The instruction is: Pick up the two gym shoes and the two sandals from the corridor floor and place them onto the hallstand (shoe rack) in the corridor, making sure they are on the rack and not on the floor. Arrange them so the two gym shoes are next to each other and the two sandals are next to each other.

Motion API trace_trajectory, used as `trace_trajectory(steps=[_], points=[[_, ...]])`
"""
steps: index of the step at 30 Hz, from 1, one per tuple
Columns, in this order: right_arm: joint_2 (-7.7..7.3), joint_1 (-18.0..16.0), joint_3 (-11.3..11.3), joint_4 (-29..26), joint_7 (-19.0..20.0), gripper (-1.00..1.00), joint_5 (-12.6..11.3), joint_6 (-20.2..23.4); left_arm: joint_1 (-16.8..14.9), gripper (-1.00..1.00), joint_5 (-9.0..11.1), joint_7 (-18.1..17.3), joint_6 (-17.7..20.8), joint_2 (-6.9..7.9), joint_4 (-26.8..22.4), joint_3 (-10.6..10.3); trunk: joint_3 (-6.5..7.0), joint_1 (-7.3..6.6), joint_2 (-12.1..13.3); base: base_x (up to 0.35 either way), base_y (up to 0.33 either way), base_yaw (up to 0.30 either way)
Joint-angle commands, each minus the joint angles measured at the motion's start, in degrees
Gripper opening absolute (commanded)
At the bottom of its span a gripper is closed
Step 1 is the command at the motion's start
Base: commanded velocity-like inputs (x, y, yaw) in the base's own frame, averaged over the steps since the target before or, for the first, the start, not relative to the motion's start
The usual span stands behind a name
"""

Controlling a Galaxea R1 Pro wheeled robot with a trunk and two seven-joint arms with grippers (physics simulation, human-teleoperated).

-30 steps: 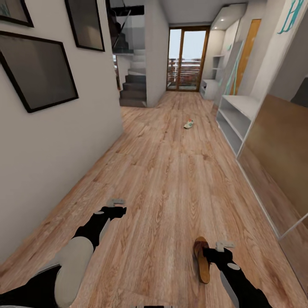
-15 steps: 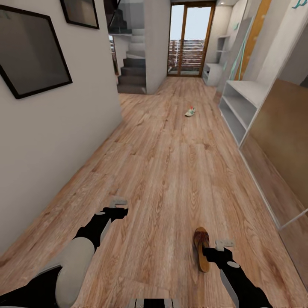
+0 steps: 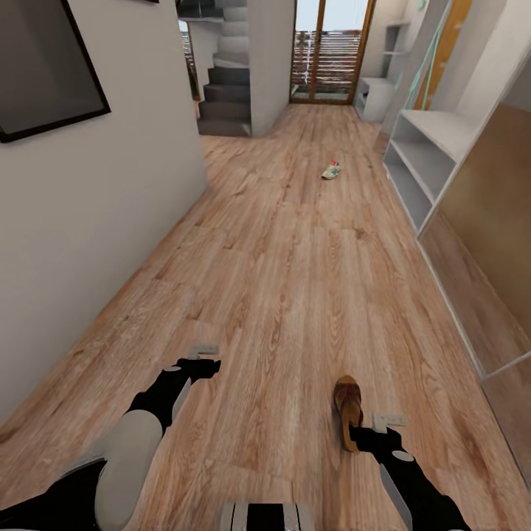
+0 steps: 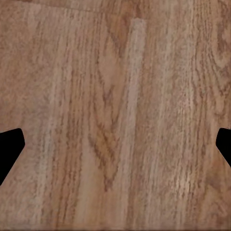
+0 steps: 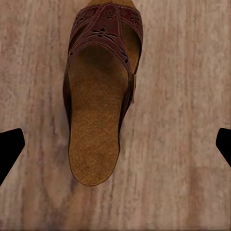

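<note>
One dark brown sandal (image 3: 346,408) with a tan footbed lies on the corridor floor (image 3: 295,280), close in front of me. My right gripper (image 3: 363,435) hovers over its heel end, open; in the right wrist view the sandal (image 5: 98,101) lies between the spread fingertips (image 5: 9,149), untouched. A white gym shoe (image 3: 331,171) lies far down the corridor near the hallstand (image 3: 446,129), a pale unit with low open shelves along the right wall. My left gripper (image 3: 206,363) hangs open over bare planks (image 4: 115,96).
A white wall (image 3: 88,221) with dark framed pictures runs along the left. A tan panel (image 3: 487,214) stands on the right, nearer than the hallstand. Stairs (image 3: 225,92) and a glass door (image 3: 332,59) close the far end.
The whole picture has shifted: the camera now looks further down. The sandal now reaches less far back past my right gripper. Both grippers stay open.
</note>
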Motion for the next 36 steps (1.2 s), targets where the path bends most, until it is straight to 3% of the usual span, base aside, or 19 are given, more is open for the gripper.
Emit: trace_trajectory(steps=[1, 21, 27, 32, 36], points=[[-0.01, 0.0, 0.1, -0.1, -0.2, 1.0, -0.3, 0.3, 0.0, 1.0, -0.5, -0.5, 0.3, -0.06, -0.2, 0.5, -0.37, 0.01, 0.0, 0.0, 0.0, 0.0], [-0.02, 0.0, 0.1, 0.0, -0.1, 1.0, -0.3, 0.3, -0.5, 1.0, -0.5, -0.4, -0.2, -0.46, -0.5, 0.5, -6.64, 0.53, -0.3, 0.0, 0.0, 0.0], [-0.02, 0.0, 0.0, 0.0, -0.1, 1.0, -0.2, 0.3, -0.1, 1.0, -0.5, -0.4, -0.7, -0.42, -0.6, 0.6, -7.19, 0.53, -0.3, 0.0, 0.0, 0.0], [-0.02, 0.0, 0.0, 0.0, -0.1, 1.0, -0.2, 0.3, 0.1, 1.0, -0.5, -0.5, -3.9, -0.38, -0.6, 0.6, -7.65, 0.53, -0.3, 0.0, 0.0, 0.0], [-0.02, 0.0, 0.1, 0.0, -0.1, 1.0, -0.2, 0.3, 0.1, 1.0, -0.4, -0.5, -6.4, -0.39, -0.6, 0.5, -8.91, 0.63, -0.4, 0.0, 0.0, 0.0]])
